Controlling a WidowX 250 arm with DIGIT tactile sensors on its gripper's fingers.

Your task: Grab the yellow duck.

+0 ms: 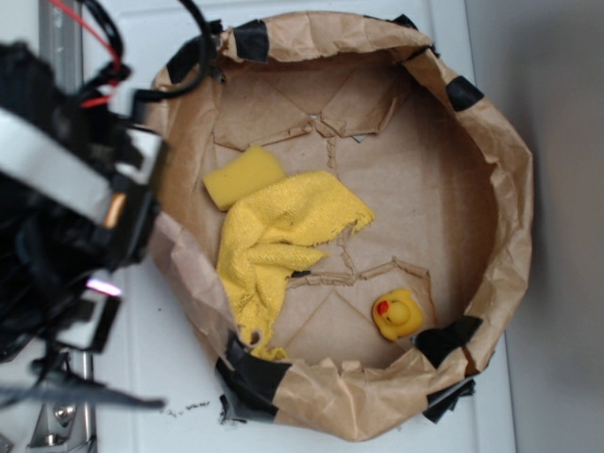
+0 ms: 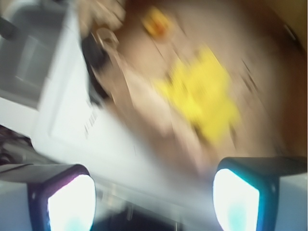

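Seen from above, a round basin made of crumpled brown paper (image 1: pixel 510 189), patched with black tape, sits on a white counter (image 1: pixel 160 368). Inside it, the yellow duck (image 1: pixel 397 314) rests on the paper floor close to the basin's lower right wall, just beside a strip of black tape (image 1: pixel 448 340) on that rim. The duck is small and glossy. Its red-orange beak shows at its upper left side, so the head seems turned toward the middle of the basin, and its body runs roughly from upper left to lower right, though the shape is too rounded to give a clear long axis.

A rumpled yellow terry cloth (image 1: pixel 278 241) lies across the basin's left half, reaching down toward the lower left wall. A rectangular yellow sponge (image 1: pixel 243 176) sits at the cloth's upper left corner, touching or partly under it.

The robot arm (image 1: pixel 66 208), dark with loose cables, stands over the counter outside the basin's left edge, well apart from the duck, with the cloth lying between them.

The wrist view is heavily blurred. The gripper (image 2: pixel 154 192) shows two pale fingertips (image 2: pixel 72 204) at the bottom corners, set wide apart with nothing between them. The duck (image 2: pixel 156 21) is a small yellow smear near the top edge, far beyond the jaws, past the yellow blur of the cloth.
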